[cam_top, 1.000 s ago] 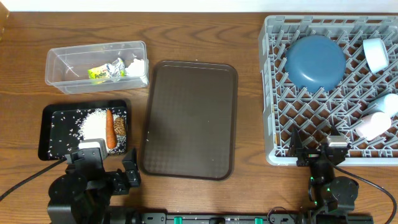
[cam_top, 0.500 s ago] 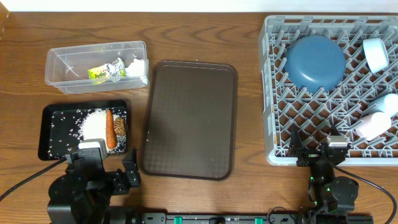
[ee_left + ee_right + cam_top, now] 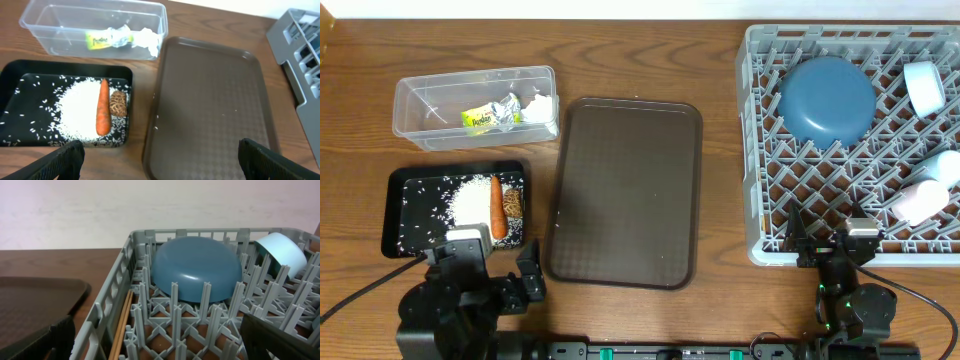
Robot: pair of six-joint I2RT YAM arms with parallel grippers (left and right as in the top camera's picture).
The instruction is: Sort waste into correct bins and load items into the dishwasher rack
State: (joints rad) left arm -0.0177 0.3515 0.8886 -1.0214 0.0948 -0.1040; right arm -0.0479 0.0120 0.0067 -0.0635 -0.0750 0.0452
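My left gripper [image 3: 159, 159] hangs high over the near table edge with its fingers spread wide and nothing between them; my right gripper [image 3: 160, 341] is likewise wide apart and empty, at the near-left corner of the grey dishwasher rack [image 3: 760, 150]. On my left side the clear tub [image 3: 412, 108] holds the yellow-green and silver foil wrapper [image 3: 485, 117] and, touching it, the crumpled white tissue [image 3: 537, 106]; just nearer me sits the black tray [image 3: 395, 232], with loose white rice [image 3: 470, 200] heaped in its middle and scattered toward its left side; the orange carrot-like stick [image 3: 498, 208] lies along the right side of the heap, and the brown nut-like piece [image 3: 514, 205] is just beside it. The brown serving tray [image 3: 625, 190] lies between the bins and the rack. In the rack the dark blue bowl [image 3: 827, 98] rests upside down at the far side; the light-blue bowl [image 3: 280, 252] leans on its edge beside it; two pale vessels [image 3: 925, 190] lie by the right wall, and I cannot tell cup from bowl; the wooden chopsticks [image 3: 121, 325] lie inside along the left wall.
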